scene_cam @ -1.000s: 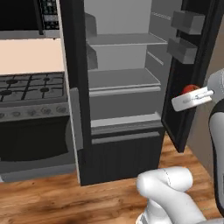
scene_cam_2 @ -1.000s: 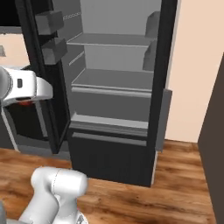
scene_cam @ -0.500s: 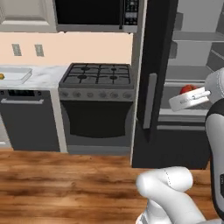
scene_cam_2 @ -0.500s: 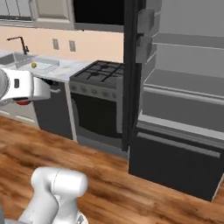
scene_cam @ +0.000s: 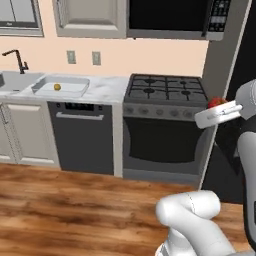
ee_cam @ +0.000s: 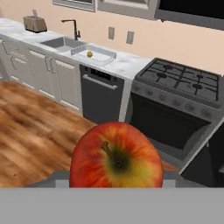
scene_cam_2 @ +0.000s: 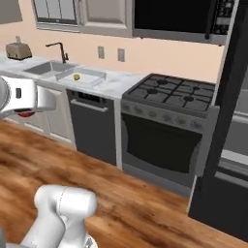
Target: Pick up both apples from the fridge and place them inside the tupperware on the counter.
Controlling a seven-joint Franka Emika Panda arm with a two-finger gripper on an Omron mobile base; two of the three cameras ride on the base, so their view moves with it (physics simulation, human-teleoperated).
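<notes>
- The gripper [scene_cam: 216, 111] is clenching around the red apple [ee_cam: 116, 157]; in the hand view the fruit is sitting right at the fingers, stem end facing the camera, red skin fading to yellow-green around the stem.
- In the left base view the red apple is peeking out above the white hand, in front of the black stove [scene_cam: 167, 90]'s right edge.
- In the right base view the hand is hanging at the far left, with a sliver of red showing just under it.
- Well ahead of the fingers and to their left in the hand view, the tupperware [ee_cam: 93, 54] is lying on the counter [ee_cam: 123, 65], just beside the sink [ee_cam: 61, 42].
- The yellow-orange apple [ee_cam: 89, 54] is resting inside the tupperware, well apart from the fingers.
- A dark dishwasher front [ee_cam: 101, 99] is standing below the counter, between the beige cabinets and the stove.
- A toaster [ee_cam: 35, 24] is sitting on the counter beyond the sink, farthest from the fingers.
- The fridge [scene_cam_2: 231, 126] door edge is standing at the right of the right base view, off to the side of the hand.
</notes>
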